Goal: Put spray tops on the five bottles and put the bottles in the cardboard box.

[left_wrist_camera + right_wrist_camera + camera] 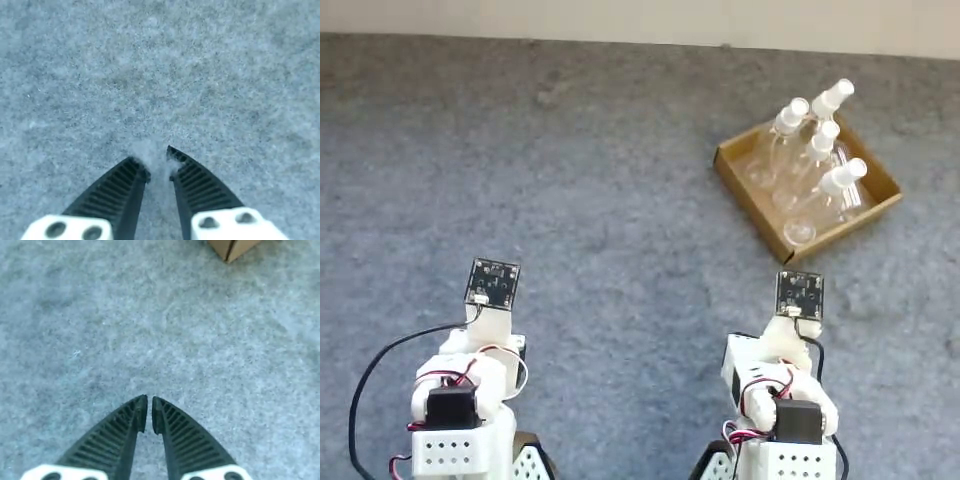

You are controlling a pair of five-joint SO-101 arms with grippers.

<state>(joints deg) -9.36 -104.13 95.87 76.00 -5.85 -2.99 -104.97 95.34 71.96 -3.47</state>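
Grey, felt-like cloth (570, 180) covers the table, with a pale strip of wall along its far edge. On the far right of the table sits the cardboard box (748, 207), turned at a slant to the table edge. Its corner also shows in the right wrist view (232, 247).

Clear bottles (800, 160) stand upright inside the box, packed side by side. Four white spray tops (832, 97) can be counted, rising past the box's far rim. The exact number of bottles is hard to tell, since the clear bodies overlap.

Both arms are folded back at the near edge, the left well apart from the box, the right just short of its near corner, wrists pointing down at bare cloth. The left arm (470, 390) carries the left gripper (157, 162), its black ribbed jaws parted by a narrow gap and empty. The right arm (780, 390), the nearer to the box, has the right gripper (149, 407) closed tip to tip on nothing.
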